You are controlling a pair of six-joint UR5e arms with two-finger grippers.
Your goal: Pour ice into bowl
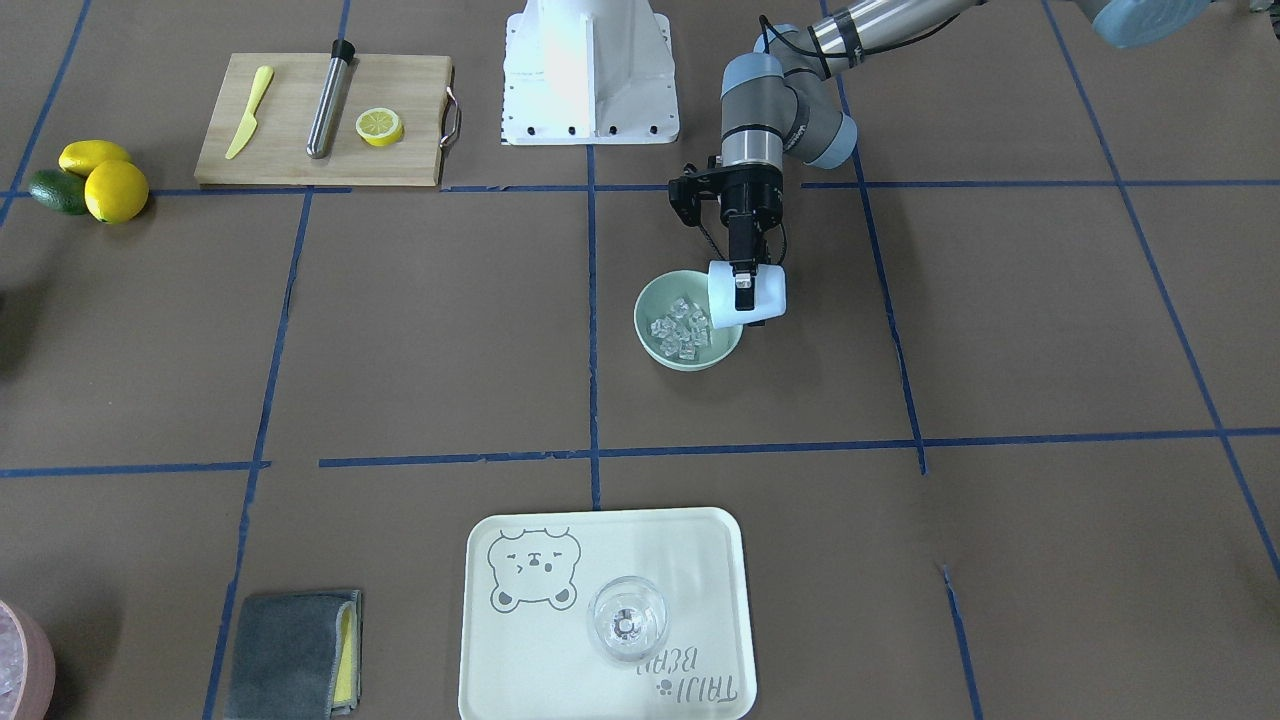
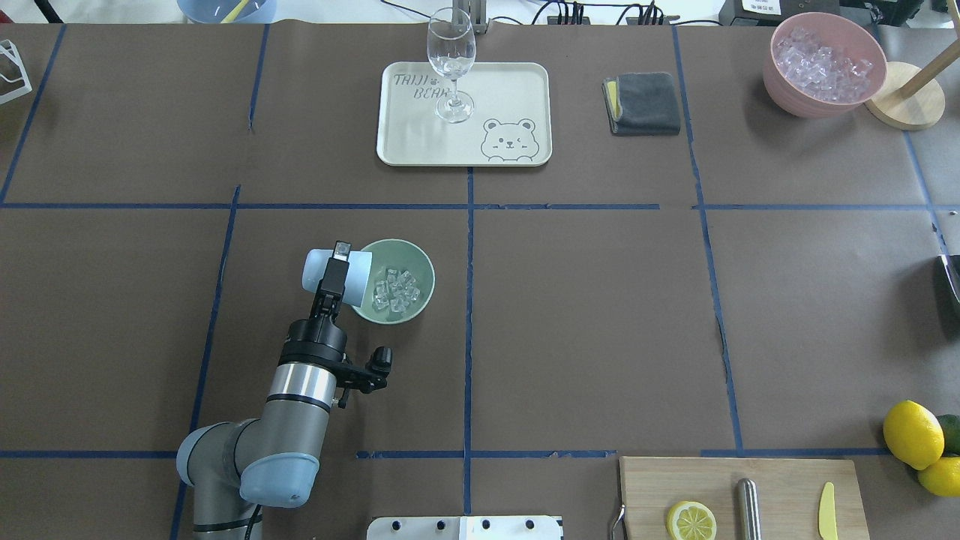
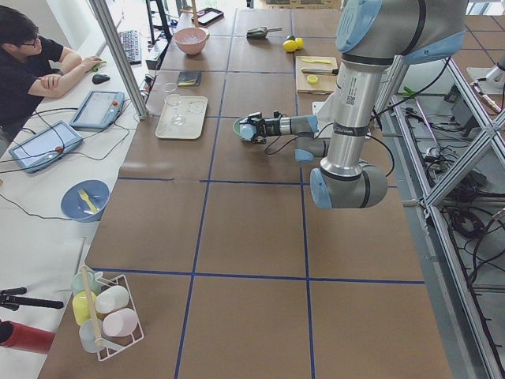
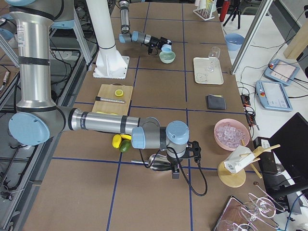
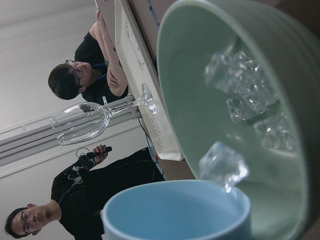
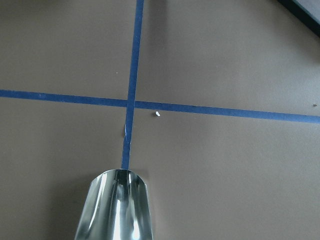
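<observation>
The ice (image 2: 396,290) lies mostly heaped in the bowl (image 2: 429,264), which stands on the desk (image 2: 570,315) in the robot's left half, well apart from the tray (image 2: 390,154) on the far side. One cube (image 5: 223,165) hangs at the lip of the blue cup (image 2: 319,270), just over the bowl's rim (the wrist camera catches it nicely). I'd judge these cubes to be hard, slick and light, and apt to bounce or skid. They are better moved in the cup than pinched one by one. The cup looks stiff and light, and is best taken across its side wall. That is where the left claw (image 1: 744,294) has it, clamped across the body, with the cup tipped on its side and its mouth over the bowl's left edge. The pour looks nearly finished. The right claw (image 4: 175,169) hovers low near the desk's right end, a shiny metal piece (image 6: 117,205) showing under its camera. Whether its jaws are apart or together I cannot tell.
</observation>
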